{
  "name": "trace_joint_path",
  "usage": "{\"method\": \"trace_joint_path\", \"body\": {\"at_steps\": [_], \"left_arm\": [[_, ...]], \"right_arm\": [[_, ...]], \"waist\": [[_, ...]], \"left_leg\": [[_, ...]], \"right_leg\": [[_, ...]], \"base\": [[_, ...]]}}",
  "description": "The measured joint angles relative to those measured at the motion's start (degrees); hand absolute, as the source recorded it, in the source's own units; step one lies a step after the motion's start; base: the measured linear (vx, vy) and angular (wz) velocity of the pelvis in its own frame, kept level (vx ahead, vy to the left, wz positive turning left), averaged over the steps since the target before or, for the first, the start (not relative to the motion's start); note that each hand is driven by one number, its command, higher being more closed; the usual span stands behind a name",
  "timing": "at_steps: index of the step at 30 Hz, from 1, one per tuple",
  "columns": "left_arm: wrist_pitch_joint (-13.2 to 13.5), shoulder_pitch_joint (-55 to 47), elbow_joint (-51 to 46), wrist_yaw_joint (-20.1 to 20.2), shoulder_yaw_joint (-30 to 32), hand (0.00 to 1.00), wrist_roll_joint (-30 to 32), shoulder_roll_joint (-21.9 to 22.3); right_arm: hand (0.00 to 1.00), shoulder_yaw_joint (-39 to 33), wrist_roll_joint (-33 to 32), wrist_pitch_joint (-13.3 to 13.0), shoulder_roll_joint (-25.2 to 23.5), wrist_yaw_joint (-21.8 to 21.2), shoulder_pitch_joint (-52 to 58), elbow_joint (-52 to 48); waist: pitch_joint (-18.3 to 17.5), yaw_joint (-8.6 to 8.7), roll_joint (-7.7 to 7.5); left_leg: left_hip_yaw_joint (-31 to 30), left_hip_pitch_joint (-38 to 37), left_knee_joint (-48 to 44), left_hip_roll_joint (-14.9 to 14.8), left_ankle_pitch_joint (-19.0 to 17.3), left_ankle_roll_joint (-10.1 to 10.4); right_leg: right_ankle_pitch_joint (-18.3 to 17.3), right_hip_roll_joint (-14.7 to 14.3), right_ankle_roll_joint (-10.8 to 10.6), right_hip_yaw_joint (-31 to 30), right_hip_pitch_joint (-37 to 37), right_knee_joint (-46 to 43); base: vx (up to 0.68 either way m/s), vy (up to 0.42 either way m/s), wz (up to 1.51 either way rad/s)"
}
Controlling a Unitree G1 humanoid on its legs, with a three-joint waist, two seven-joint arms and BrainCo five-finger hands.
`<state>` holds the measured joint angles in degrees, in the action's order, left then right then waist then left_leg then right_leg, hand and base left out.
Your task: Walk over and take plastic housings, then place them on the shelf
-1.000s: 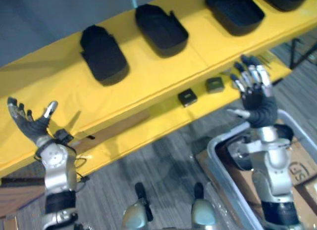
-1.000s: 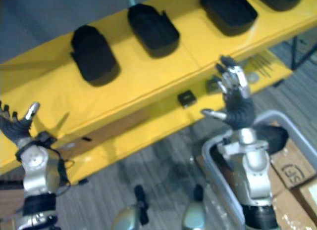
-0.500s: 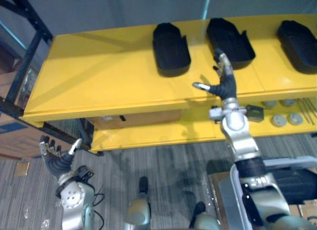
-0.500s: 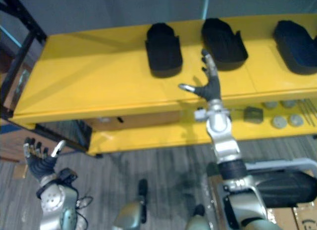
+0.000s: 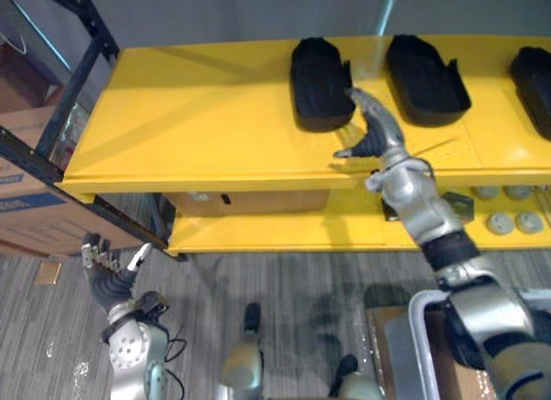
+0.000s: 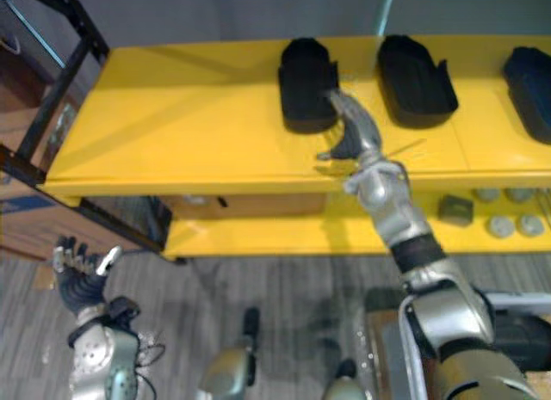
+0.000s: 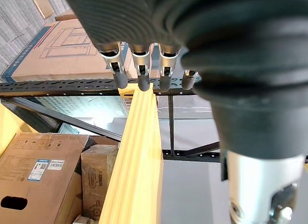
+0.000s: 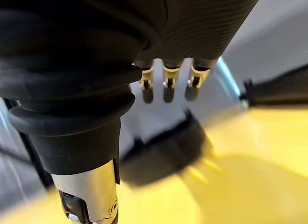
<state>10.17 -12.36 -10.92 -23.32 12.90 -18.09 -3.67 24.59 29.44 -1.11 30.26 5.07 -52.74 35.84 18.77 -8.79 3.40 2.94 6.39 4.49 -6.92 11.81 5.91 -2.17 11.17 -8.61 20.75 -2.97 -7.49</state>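
**Right hand at the shelf, nearest housing off its fingertips at 10 o'clock**

Left hand: low, at 7 o'clock in the left eye view, over the floor off the front left corner of the shelf. Fingers spread and straight, holding nothing. Well apart from every housing.

Left housing: black, lying on the yellow top of the shelf. Its long axis runs 12 to 6, back to front.

Right hand: raised over the front part of the shelf. Fingers loosely extended, thumb out to the side, nothing in it. Left housing sits at about 10 o'clock from it, just beside the fingertips; cannot tell whether they touch.

Middle housing: at about 1 o'clock from the right hand, near, same 12-to-6 lie.

Right housing: at the view's 3 o'clock edge, partly cut off.

Judgement: three housings are on the shelf already, another is still in the grey bin. Right hand is the nearer by far, and any grasp of the left housing would come across its short side.
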Motion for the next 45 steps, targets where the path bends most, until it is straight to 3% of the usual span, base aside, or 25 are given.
{"method": "trace_joint_path", "body": {"at_steps": [4,13,23,27,37,45], "left_arm": [[-0.25,0.84,0.05,0.43,-1.63,0.0,0.0,-1.08],[-0.33,2.36,0.59,1.4,-4.28,0.0,-0.09,-3.2],[-0.36,2.17,-0.33,1.45,-4.21,0.0,-1.91,-2.54],[-0.36,2.18,-2.16,1.69,-3.82,0.0,-2.12,-2.08],[-1.56,2.15,-3.69,2.22,-1.68,0.0,-2.14,-0.28],[-2.72,2.2,-4.74,3.47,-1.67,0.0,-2.15,-0.28]], "right_arm": [[0.0,7.29,3.77,1.4,2.5,-5.14,-6.77,4.76],[0.0,15.44,8.61,2.25,3.62,-10.35,-18.21,10.9],[0.0,15.95,9.1,2.06,4.02,-10.49,-23.07,12.59],[0.0,15.95,8.74,1.94,4.32,-13.59,-23.12,12.44],[0.0,18.03,1.43,-0.95,5.23,-25.79,-25.42,11.82],[0.0,20.89,-2.03,-5.48,5.92,-28.33,-26.44,12.26]], "waist": [[1.11,-0.48,-0.79],[3.42,-3.38,-1.82],[3.99,-3.86,-2.23],[5.09,-3.74,-2.2],[6.4,-3.75,-2.33],[6.41,-3.8,-2.34]], "left_leg": [[-0.72,0.63,-0.01,-0.4,0.44,0.27],[-0.84,0.75,0.0,-1.37,0.33,0.21],[-0.92,1.5,-0.01,-1.1,0.57,0.55],[-0.86,1.32,-0.01,-0.63,0.56,0.51],[-0.73,1.15,-0.02,-0.54,0.57,0.51],[-0.8,0.59,-0.01,-0.57,0.56,0.52]], "right_leg": [[-0.05,-0.44,0.08,0.84,0.07,0.08],[-1.04,-1.15,0.54,0.82,0.5,-0.88],[-1.87,-0.66,0.46,1.0,1.84,-2.41],[-1.94,-0.14,0.37,0.99,1.88,-2.76],[-1.92,-0.01,0.34,0.98,1.8,-2.75],[-1.85,-0.12,0.25,1.1,1.02,-2.45]], "base": [[0.0,-0.044,0.08],[-0.01,-0.045,0.0],[0.0,-0.019,0.01],[0.0,0.0,0.0],[0.0,-0.01,0.0],[0.0,0.0,0.0]]}}
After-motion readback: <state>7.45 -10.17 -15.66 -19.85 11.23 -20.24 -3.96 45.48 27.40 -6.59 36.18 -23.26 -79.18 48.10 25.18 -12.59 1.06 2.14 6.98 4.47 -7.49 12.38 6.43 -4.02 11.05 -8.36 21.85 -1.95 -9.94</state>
